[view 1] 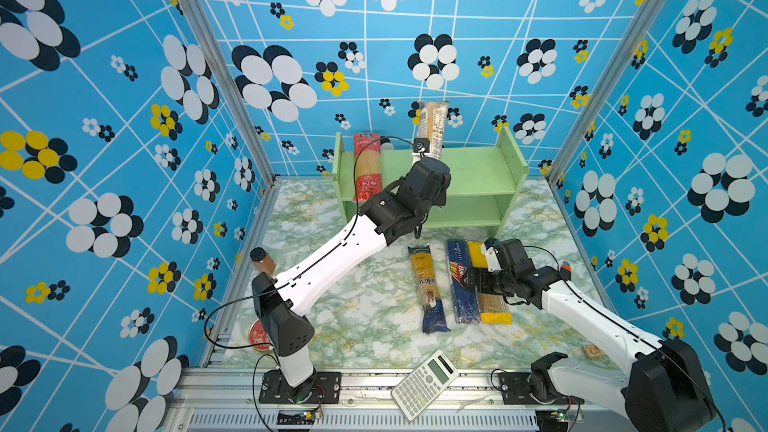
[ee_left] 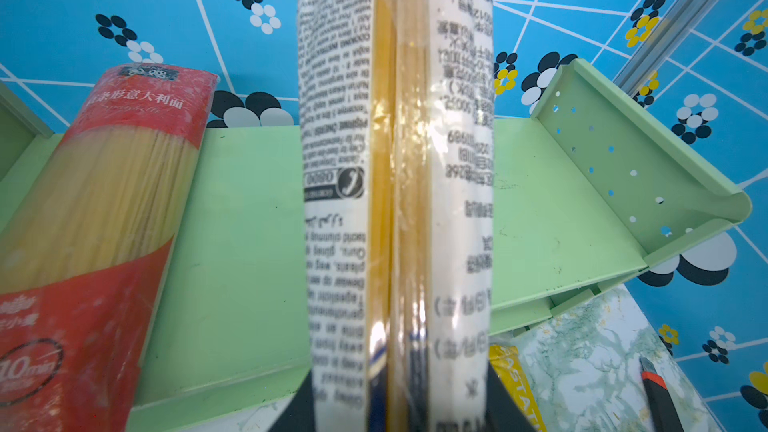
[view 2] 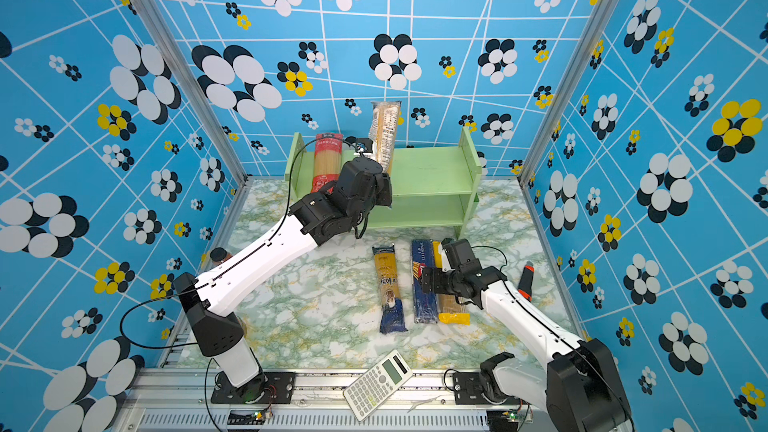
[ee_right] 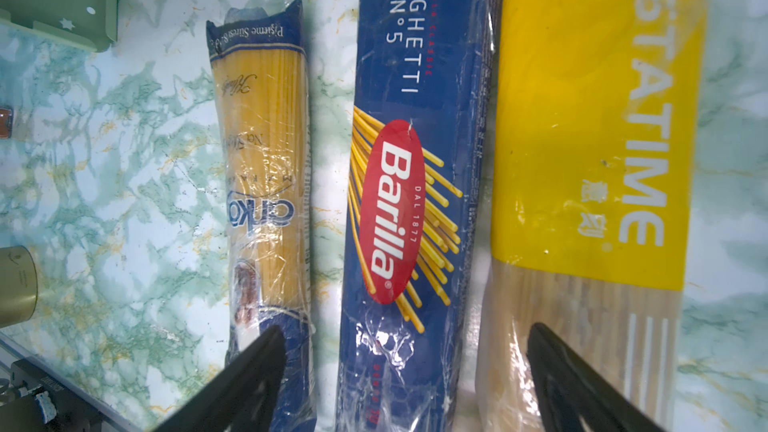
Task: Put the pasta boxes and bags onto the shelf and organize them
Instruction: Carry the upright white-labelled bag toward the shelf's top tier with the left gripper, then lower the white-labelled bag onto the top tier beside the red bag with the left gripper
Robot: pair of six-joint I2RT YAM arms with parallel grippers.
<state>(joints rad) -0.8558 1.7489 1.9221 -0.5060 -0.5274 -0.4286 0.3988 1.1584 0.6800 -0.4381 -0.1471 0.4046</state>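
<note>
My left gripper (ee_left: 399, 405) is shut on the lower end of a clear bag of spaghetti (view 1: 432, 126) (view 2: 384, 130) with white printed labels. It holds the bag upright and slightly tilted over the top tier of the light-green shelf (view 1: 478, 168) (ee_left: 249, 222). A red-ended clear bag (view 1: 367, 168) (ee_left: 104, 201) lies on that tier near the left panel. On the marble floor lie a yellow-navy bag (view 1: 428, 288) (ee_right: 262, 160), a dark blue Barilla box (view 1: 457, 259) (ee_right: 415, 160) and a yellow bag (view 1: 494, 309) (ee_right: 590, 160). My right gripper (view 1: 469, 280) (ee_right: 407, 332) hovers open over the Barilla box, its fingers straddling it.
A white calculator (view 1: 424, 384) rests on the front rail. A brown jar with a black lid (view 1: 262, 261) and a red round tin (view 1: 258, 334) sit by the left arm. An orange-black utility knife (view 2: 525, 280) lies at the right, a small wooden block (view 1: 592, 352) nearer the front.
</note>
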